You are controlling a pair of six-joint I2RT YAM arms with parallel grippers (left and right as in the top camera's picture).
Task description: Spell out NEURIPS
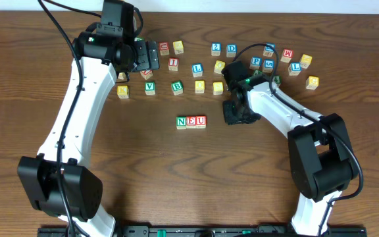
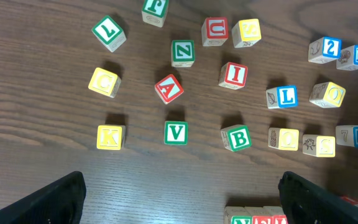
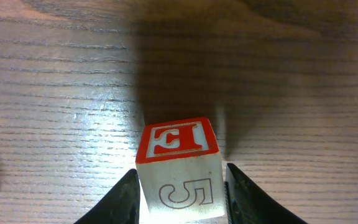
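Right claw (image 3: 180, 190) is pressing both fingers against the sides of a red-topped wooden cube (image 3: 178, 140), so I am reading it as clamped on that cube. Whether the cube is resting on the brown wooden table (image 1: 176, 191) or hanging just above it, I cannot tell. Its top face is showing what looks like an E seen upside down, and its near side an outlined 5. No R is showing, though R is the letter the word is wanting next, so I am judging that either a hidden face is meant or the pick is off. From overhead this claw is sitting just right of the row of three wooden cubes reading N-E-U (image 1: 191, 122), apart from it, with bare wood lying between the U and the claw; that is looking like room enough for coming in from the right without nudging the row. Left claw (image 2: 180, 196) is hanging with its fingers wide apart and nothing between them, over the loose cubes at the far side, a red I cube (image 2: 233, 74) among them, probably lining up later letters. A green B cube (image 1: 176, 86), the nearest stray, is lying well behind the row.
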